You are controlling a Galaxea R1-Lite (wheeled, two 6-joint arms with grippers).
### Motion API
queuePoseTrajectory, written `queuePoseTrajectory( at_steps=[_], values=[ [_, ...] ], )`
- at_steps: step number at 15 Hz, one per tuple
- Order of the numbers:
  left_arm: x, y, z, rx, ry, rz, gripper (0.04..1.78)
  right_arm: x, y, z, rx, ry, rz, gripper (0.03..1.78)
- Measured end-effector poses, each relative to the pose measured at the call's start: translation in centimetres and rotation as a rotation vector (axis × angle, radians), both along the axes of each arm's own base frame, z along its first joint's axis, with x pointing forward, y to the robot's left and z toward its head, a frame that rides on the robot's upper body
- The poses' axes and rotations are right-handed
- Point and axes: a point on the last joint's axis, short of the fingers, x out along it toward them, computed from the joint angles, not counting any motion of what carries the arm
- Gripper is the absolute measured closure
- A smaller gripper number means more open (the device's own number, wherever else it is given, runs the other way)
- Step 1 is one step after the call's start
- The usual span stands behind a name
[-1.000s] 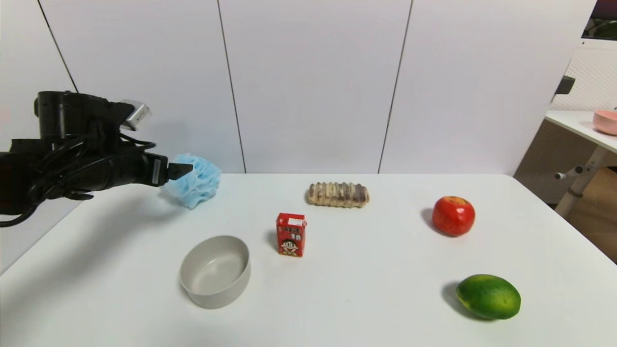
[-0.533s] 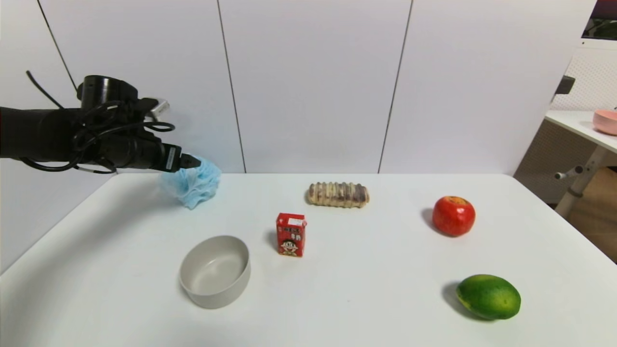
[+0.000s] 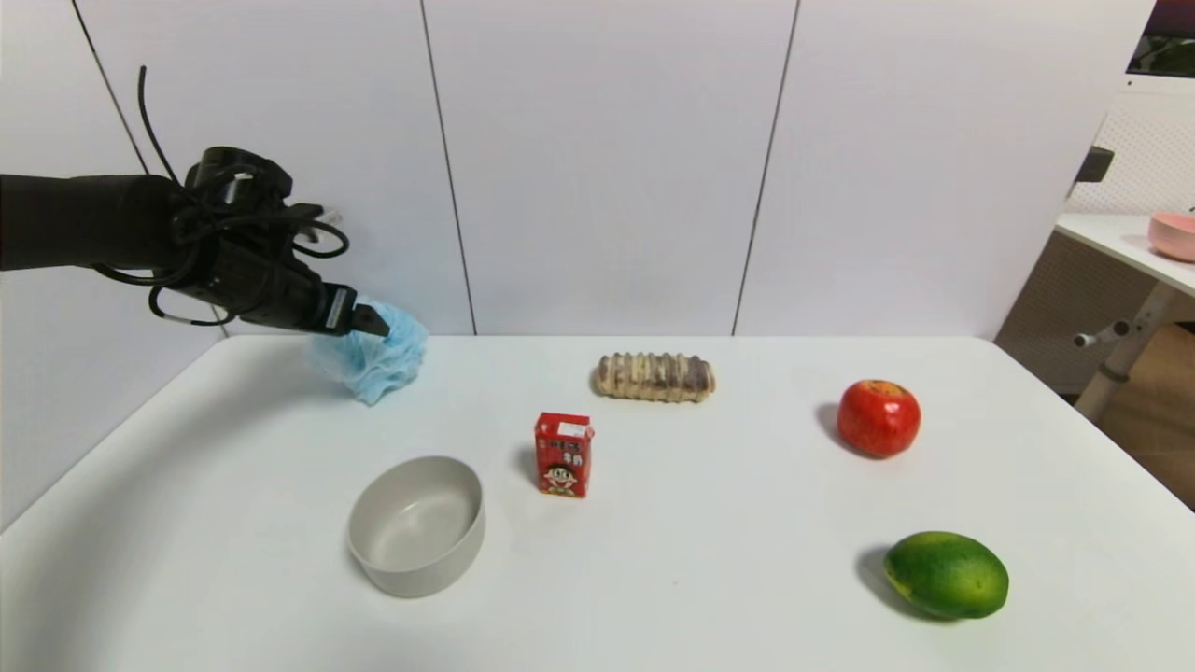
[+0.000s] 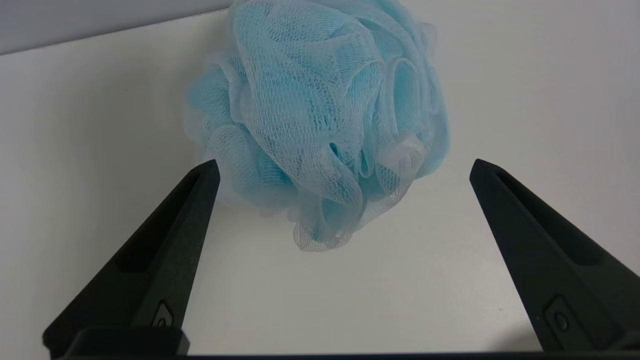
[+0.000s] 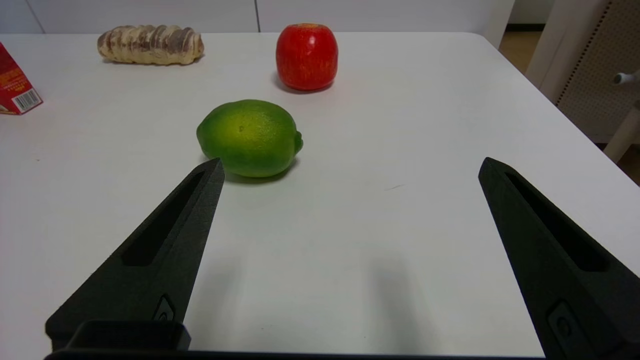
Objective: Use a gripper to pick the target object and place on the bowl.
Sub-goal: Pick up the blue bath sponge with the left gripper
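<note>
While the left claw (image 3: 372, 325) hangs tilted down over the far left corner of the worktop (image 3: 709, 560), nothing of the job itself looks finished yet. Its two black fingers (image 4: 165, 250) are spread wide apart, and in the left wrist view the blue mesh pouf (image 4: 320, 120) sits on the worktop ahead of the tips, not between them and not touched by either. From the head view the claw's tip lies over the pouf's upper left edge (image 3: 378, 359), so I'd say it is lined up for the grab but has not gone in.

The pouf rests near the back wall, well apart from the grey-white bowl (image 3: 417, 525), which stands empty toward the front of the worktop, nearer the robot. A red carton (image 3: 564, 455) stands just to the right of the bowl, and a bread roll (image 3: 655, 377), a red apple (image 3: 878, 418) and a green citrus fruit (image 3: 946, 574) lie further right, out of the way.

The right claw (image 5: 345, 170) is idle, its fingers also wide apart, low over the worktop just short of the green fruit.

So what remains, by my reckoning, is nearly all of it: push forward around the pouf, close, lift, carry it toward the front and set it on the bowl.
</note>
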Motion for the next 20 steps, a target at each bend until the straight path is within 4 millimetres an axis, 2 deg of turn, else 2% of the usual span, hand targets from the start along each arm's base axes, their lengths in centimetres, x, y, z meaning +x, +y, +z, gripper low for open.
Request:
queuePoseTrajectory(
  at_steps=[10,15,20],
  values=[
    [3.9,0.5,-2.9,-0.009,-0.002,0.026,0.05,0.0,0.0,0.0,0.0,0.0,0.0,0.06],
    [4.7,0.3,-4.8,-0.025,0.033,0.005,0.05,0.0,0.0,0.0,0.0,0.0,0.0,0.06],
    [4.9,0.2,-5.6,-0.048,0.054,-0.02,0.05,0.0,0.0,0.0,0.0,0.0,0.0,0.06]
  ],
)
